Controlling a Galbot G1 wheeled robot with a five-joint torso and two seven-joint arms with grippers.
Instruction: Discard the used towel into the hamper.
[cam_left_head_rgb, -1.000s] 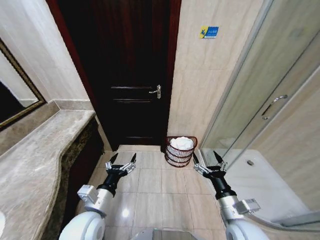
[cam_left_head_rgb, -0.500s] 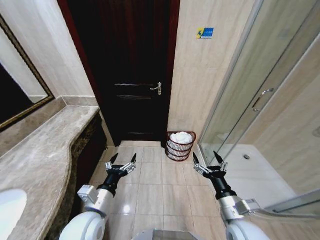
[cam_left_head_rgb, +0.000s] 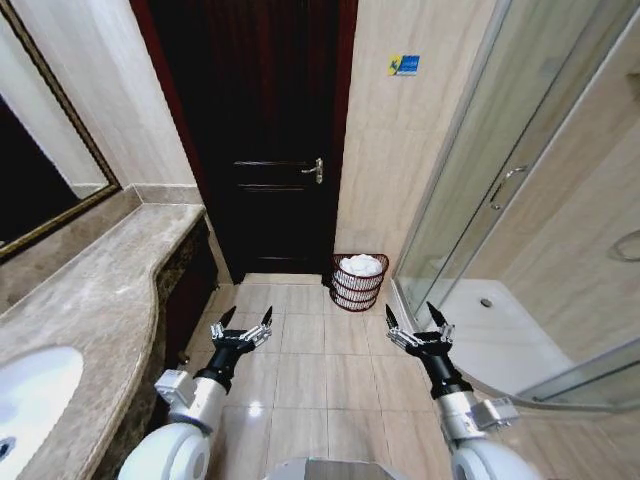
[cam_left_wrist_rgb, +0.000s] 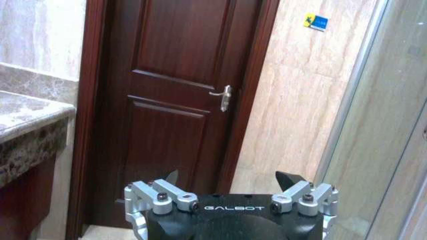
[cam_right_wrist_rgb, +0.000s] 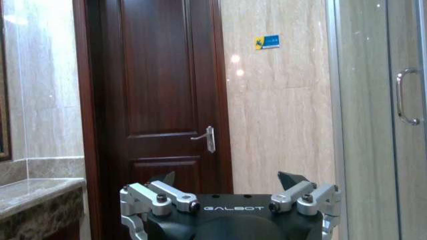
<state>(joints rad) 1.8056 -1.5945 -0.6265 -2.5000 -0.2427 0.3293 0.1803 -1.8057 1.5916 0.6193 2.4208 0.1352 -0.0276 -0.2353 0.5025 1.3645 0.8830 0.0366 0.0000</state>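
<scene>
Hamper: on floor by door, white towel inside.
Left gripper: spread wide, empty.
Right gripper: spread wide, empty.

Hamper now farther off.

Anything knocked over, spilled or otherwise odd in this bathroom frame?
Nothing stands out. The hamper stands upright on the floor against the wall beside the closed door, with a white towel inside it. The left claw and right claw are both open and empty, held well above the tiles.
</scene>
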